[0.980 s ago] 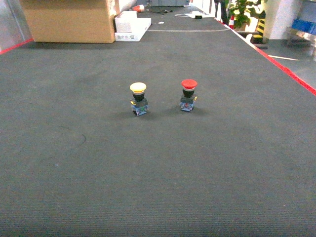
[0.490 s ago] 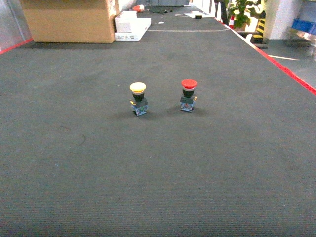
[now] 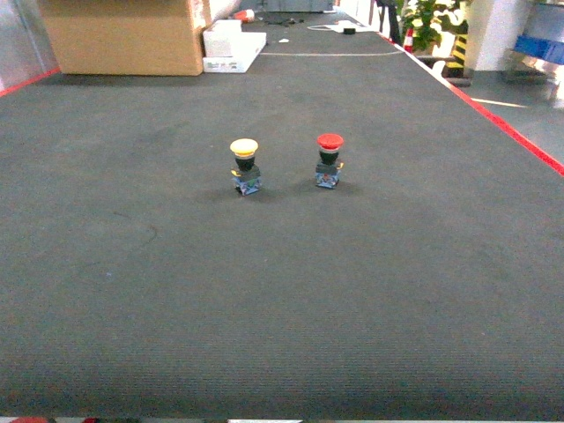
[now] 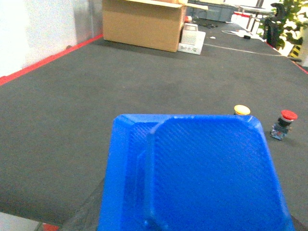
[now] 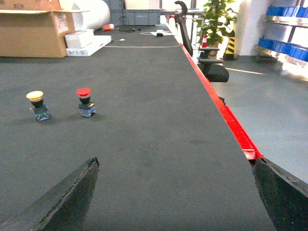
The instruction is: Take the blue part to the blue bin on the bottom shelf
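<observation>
The right gripper shows its jaws spread wide, holding nothing. The left gripper's jaws are hidden behind a glossy, textured blue bin with rounded corners, filling the left wrist view's lower centre; their state cannot be told.

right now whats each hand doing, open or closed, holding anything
Left hand: its fingers cannot be seen; a blue bin fills the left wrist view, so its state cannot be told.
Right hand: open, holding nothing.
</observation>
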